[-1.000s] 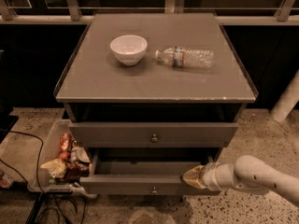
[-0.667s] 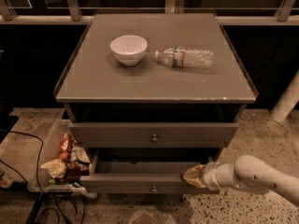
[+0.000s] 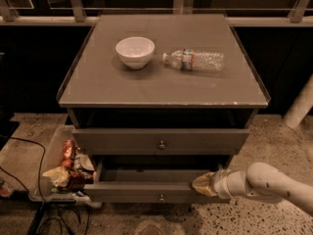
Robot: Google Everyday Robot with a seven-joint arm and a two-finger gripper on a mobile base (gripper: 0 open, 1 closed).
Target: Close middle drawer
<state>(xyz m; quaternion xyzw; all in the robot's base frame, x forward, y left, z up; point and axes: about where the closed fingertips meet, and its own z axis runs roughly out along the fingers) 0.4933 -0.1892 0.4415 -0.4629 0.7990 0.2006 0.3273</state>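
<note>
The middle drawer (image 3: pixel 146 192) is the lower of the two grey-brown drawers, pulled out toward me, with a small round metal knob at the centre of its flat front. The matching drawer front (image 3: pixel 161 141) a tier higher also stands out a little. My gripper (image 3: pixel 203 185) comes in from the lower right on a white arm (image 3: pixel 266 182). It rests against the top edge of the middle drawer's front, near its right end.
On the cabinet top (image 3: pixel 98 87) stand a white bowl (image 3: pixel 135 51) and a clear plastic bottle (image 3: pixel 195 60) lying on its side. A clear bin of snack packets (image 3: pixel 66 168) sits on the floor at the left, with cables (image 3: pixel 49 219) in front. A white post (image 3: pixel 301 106) stands at the right.
</note>
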